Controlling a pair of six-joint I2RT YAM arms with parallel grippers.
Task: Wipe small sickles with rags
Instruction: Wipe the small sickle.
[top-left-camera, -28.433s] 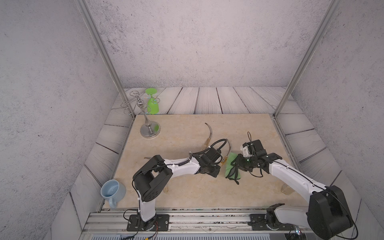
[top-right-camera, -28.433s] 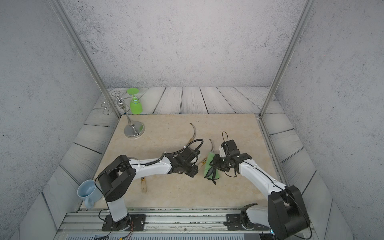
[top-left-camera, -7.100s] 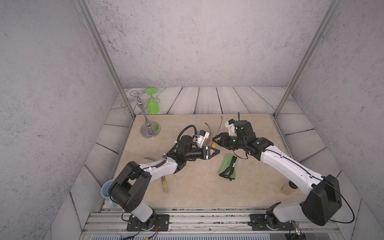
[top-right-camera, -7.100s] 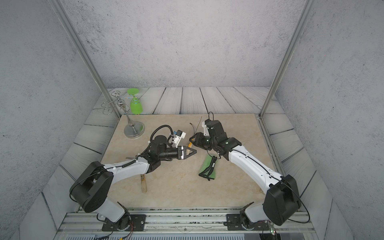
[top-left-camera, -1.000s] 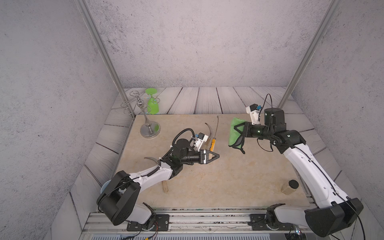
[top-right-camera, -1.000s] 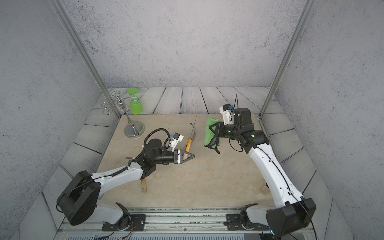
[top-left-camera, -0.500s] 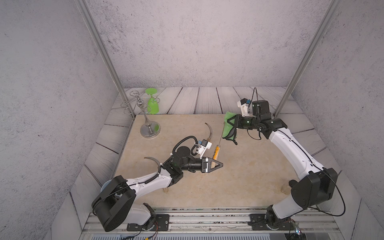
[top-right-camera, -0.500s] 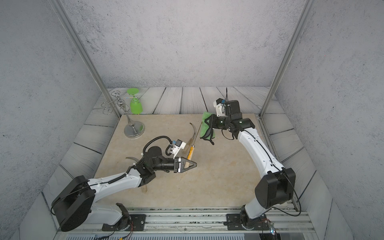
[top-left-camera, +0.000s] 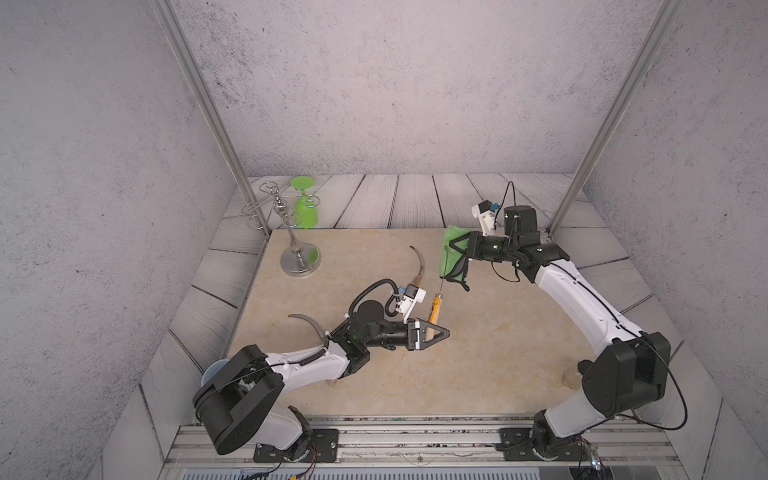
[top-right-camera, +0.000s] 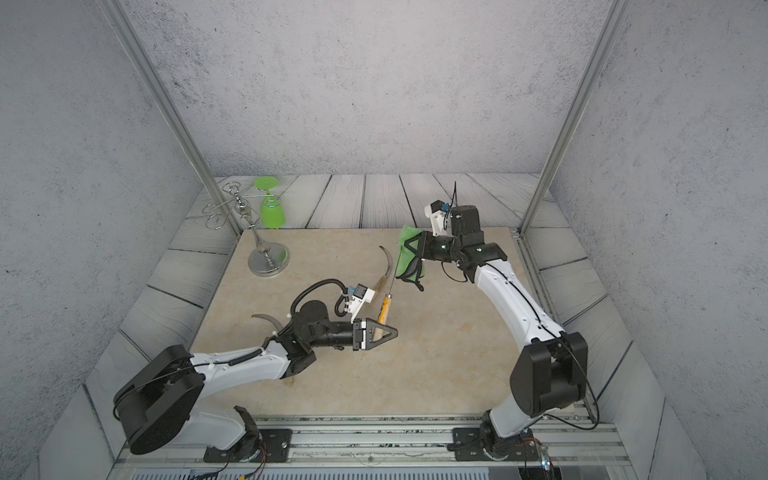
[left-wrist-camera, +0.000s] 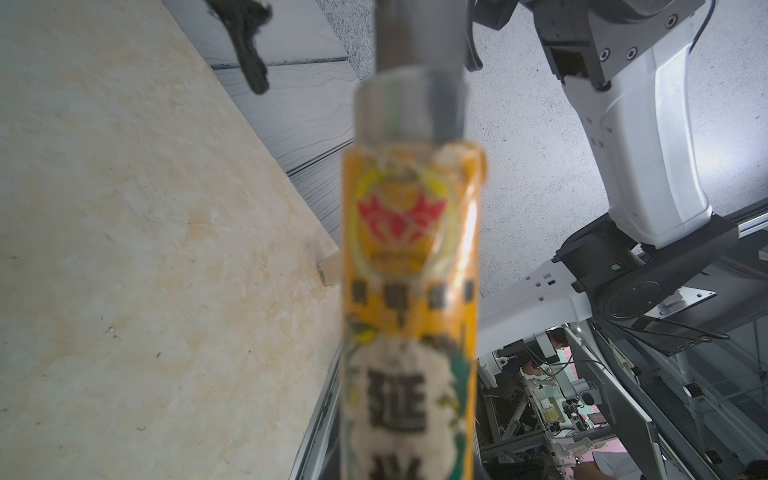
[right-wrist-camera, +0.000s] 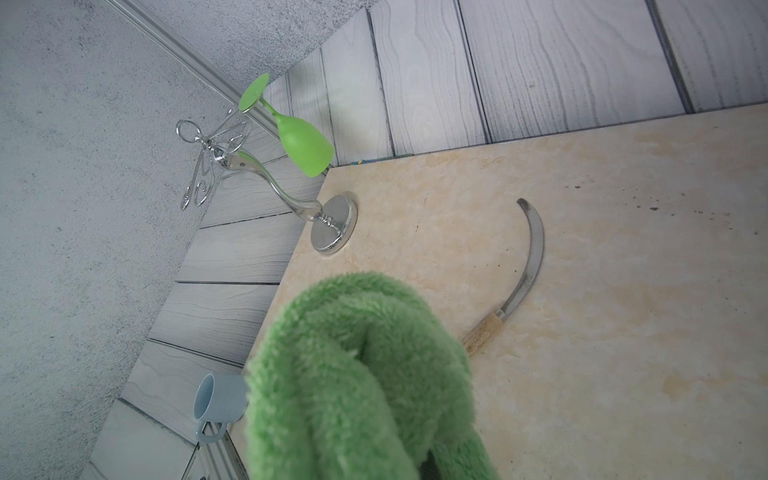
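With the left pincer (top-left-camera: 432, 332) clenched on a sickle (top-left-camera: 435, 307) and the right pincer (top-left-camera: 460, 253) clenching the rag (top-left-camera: 449, 245) against its blade, wiping seemingly needed a stroke along it.

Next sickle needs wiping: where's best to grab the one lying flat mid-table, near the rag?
Take the lying sickle by its pale wooden handle, coming straight down with fingers across it: it lies flat, and the handle is thick and blunt, the curved blade thin.
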